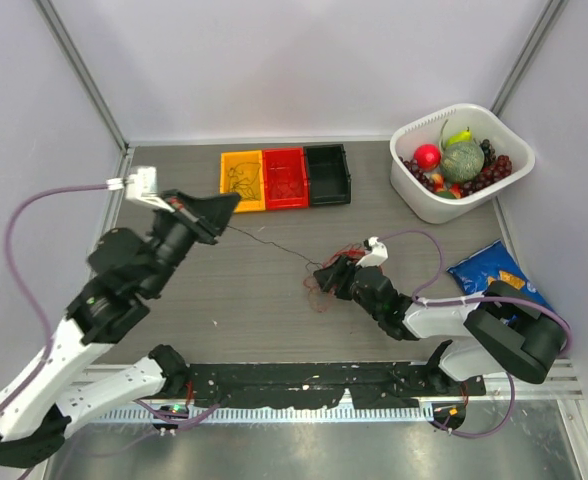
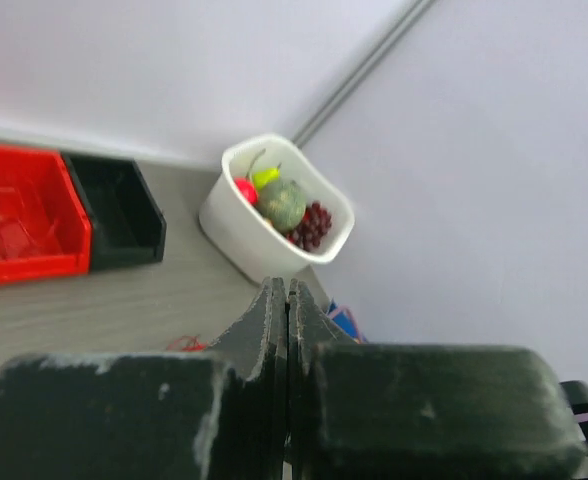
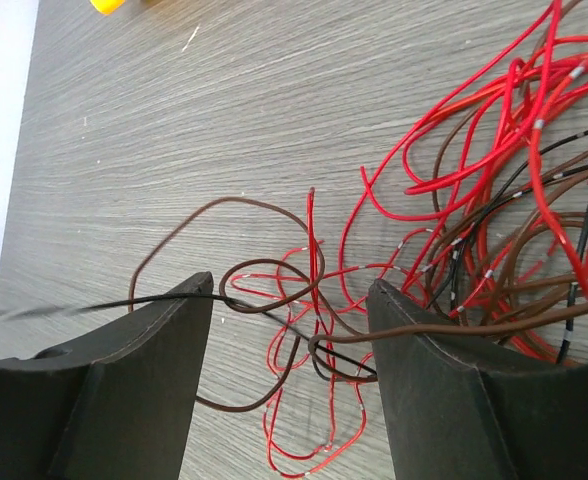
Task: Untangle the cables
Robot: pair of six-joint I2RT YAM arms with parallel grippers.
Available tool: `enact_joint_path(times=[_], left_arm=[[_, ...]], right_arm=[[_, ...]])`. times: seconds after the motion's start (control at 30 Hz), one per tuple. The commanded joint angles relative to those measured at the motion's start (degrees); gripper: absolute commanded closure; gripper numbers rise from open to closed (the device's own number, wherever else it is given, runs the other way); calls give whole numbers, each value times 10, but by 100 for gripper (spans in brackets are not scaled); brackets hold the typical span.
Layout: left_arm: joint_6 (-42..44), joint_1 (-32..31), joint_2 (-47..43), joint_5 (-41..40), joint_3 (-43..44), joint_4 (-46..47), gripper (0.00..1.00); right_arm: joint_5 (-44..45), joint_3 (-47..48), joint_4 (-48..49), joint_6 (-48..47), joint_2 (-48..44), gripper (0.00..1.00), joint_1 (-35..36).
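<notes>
cables [image 3: 494, 250]: cut by right edge | left claw [image 1: 229, 204]: grip unclear

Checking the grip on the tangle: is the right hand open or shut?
Open: on the right hand, the dark fingers stand wide apart, wooden tabletop and loops of thin red and brown cables showing between them.

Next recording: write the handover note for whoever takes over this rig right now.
Left gripper: shut, apparently pinching a thin dark wire stretched taut toward the tangle.
Right gripper: open, jaws low astride the tangle of thin red and brown wires on the grey wood-grain table.
Done: one dark strand partly drawn out.
Left: most wires are knotted together; free that strand, then separate the rest.
</notes>
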Motion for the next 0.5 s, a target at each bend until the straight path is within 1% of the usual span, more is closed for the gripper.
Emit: enact_joint_path(times=[0.0,0.07,0.17,0.27,0.37,0.47], left_arm=[[94,-2,-28,-50,101,-108,100],[123,-2,-7,-39,199,-158,100],[170,-3,47,-20,367,-226,100],[203,-2,95,-14,509,-258,100],[234,-2,120,-17,590,-234,100],[268,-2,134,-25,617,-187,100]], right_arm=[[38,14,-18,12,3,32,3],[56,22,-33,22,7,32,2],[79,38,-74,37,15,32,2],[114,54,-110,62,22,32,2],[140,59,-140,80,21,31,2],[148,58,-143,78,14,29,2]])
